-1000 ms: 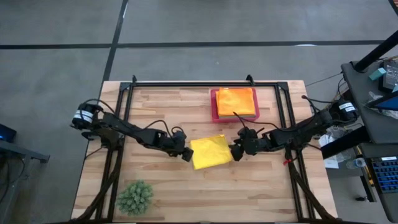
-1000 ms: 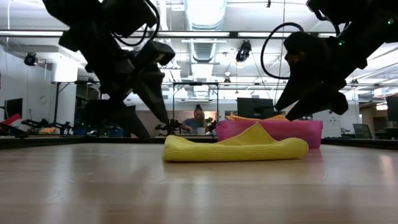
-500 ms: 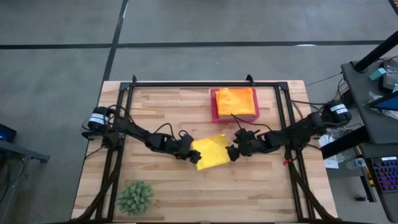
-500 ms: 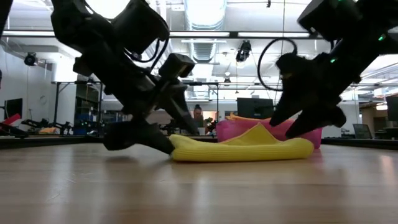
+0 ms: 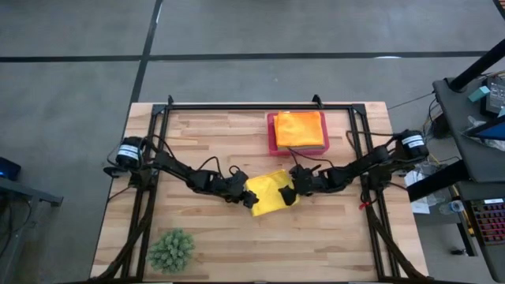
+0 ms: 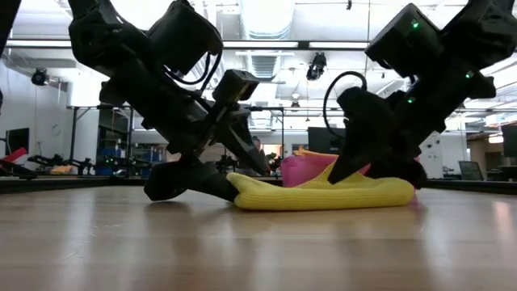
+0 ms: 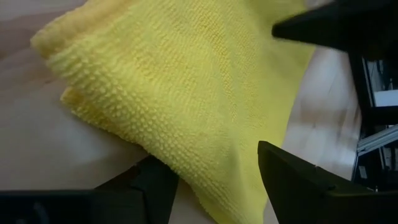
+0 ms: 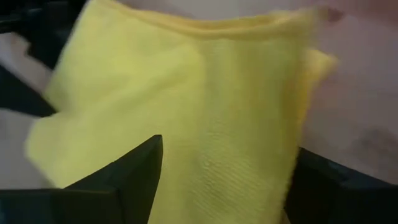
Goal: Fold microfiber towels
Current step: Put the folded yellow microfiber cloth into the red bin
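One yellow towel mid-fold, others already stacked in the tray
Left pincer point(image 5: 240, 194) straddles the folded yellow towel point(image 5: 269, 192) at mid-desk point(image 5: 205, 134), fingers apart around its left edge; right pincer point(image 5: 293, 186) stands apart over its right edge; folded orange towel point(image 5: 299, 128) tops the pink tray point(image 5: 271, 147) behind, so tidying and stowing seem left

Both arms closer around yellow towel point(image 5: 268, 193)

One yellow towel point(image 5: 269, 194) point(image 5: 301, 120), one orange towel point(image 5: 298, 134) (stacked in one pink tray point(image 5: 272, 147)), one plant ball point(image 5: 171, 250).
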Available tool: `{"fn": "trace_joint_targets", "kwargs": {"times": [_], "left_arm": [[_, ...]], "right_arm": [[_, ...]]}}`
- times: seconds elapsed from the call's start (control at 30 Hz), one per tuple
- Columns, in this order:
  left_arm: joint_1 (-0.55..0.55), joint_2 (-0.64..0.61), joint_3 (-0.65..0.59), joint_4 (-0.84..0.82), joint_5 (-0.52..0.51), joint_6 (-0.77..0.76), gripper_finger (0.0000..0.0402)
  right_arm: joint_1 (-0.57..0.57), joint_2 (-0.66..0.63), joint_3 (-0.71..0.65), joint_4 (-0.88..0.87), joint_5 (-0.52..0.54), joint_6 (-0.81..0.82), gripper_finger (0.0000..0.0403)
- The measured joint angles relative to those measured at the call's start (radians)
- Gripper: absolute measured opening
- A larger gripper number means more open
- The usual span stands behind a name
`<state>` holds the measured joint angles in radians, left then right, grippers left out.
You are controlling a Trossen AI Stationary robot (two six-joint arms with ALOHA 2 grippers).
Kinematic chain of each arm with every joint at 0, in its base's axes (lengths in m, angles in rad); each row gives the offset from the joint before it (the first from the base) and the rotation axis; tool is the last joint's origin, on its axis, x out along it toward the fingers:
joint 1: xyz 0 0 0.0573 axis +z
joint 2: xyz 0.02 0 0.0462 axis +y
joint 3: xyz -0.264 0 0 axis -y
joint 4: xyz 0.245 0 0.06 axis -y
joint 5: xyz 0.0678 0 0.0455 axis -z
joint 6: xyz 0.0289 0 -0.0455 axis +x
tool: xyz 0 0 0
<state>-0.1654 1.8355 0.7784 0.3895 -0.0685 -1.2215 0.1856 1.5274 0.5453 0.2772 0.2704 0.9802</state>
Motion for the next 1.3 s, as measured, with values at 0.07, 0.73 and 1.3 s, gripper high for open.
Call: {"fn": "trace_joint_targets", "kwargs": {"times": [0.07, 0.73, 1.3], "left_arm": [[0.0, 0.002, 0.0, -0.002, -0.002, 0.003, 0.0195], [0.003, 0.006, 0.005, -0.014, -0.076, 0.153, 0.0004], [0.078, -0.055, 0.111, -0.013, -0.072, 0.411, 0.0002]], "right_arm": [[-0.003, 0.014, 0.0, 0.046, -0.026, -0.012, 0.0259], [-0.014, 0.002, 0.0, 0.073, -0.043, -0.073, 0.0018], [-0.014, -0.232, 0.0, -0.024, 0.039, -0.189, 0.0014]]}}
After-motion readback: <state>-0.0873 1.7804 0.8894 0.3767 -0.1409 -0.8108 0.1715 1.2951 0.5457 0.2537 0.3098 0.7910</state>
